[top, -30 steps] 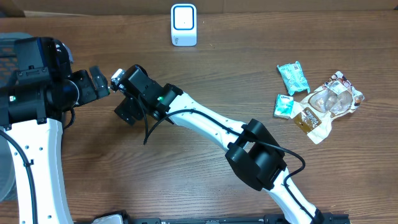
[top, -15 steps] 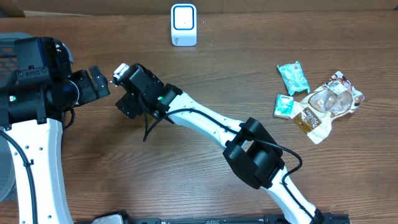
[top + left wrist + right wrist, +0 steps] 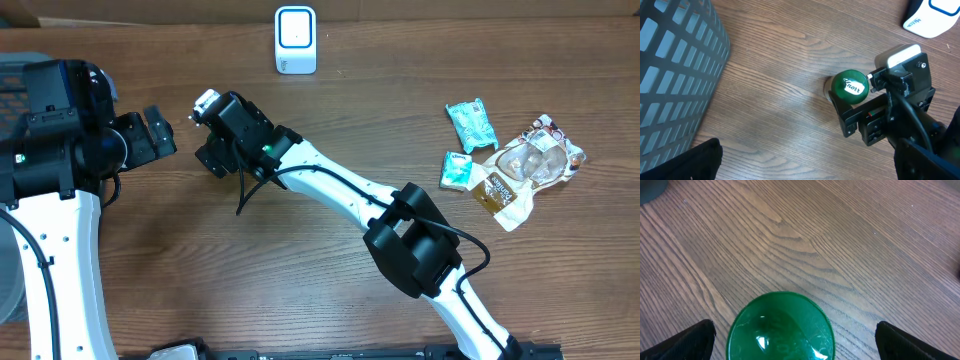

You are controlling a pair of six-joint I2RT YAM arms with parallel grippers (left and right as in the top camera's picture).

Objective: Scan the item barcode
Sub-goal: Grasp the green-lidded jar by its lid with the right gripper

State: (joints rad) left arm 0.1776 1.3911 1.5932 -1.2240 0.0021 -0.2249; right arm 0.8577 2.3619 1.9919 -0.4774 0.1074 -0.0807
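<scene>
A green-lidded jar [image 3: 850, 87] stands on the wooden table [image 3: 770, 115], only its lid showing, between the right gripper's [image 3: 795, 330] spread, released fingers; from overhead that gripper hides it. The left gripper [image 3: 155, 133] hangs open nearby, beside a half-cropped mesh basket [image 3: 670, 60].

We see a big brown wooden table [image 3: 150, 280] with long, thin lines running through the wood. Along its far edge there is a light brown cardboard wall [image 3: 450, 8]. Soft light shines on the tabletop.
</scene>
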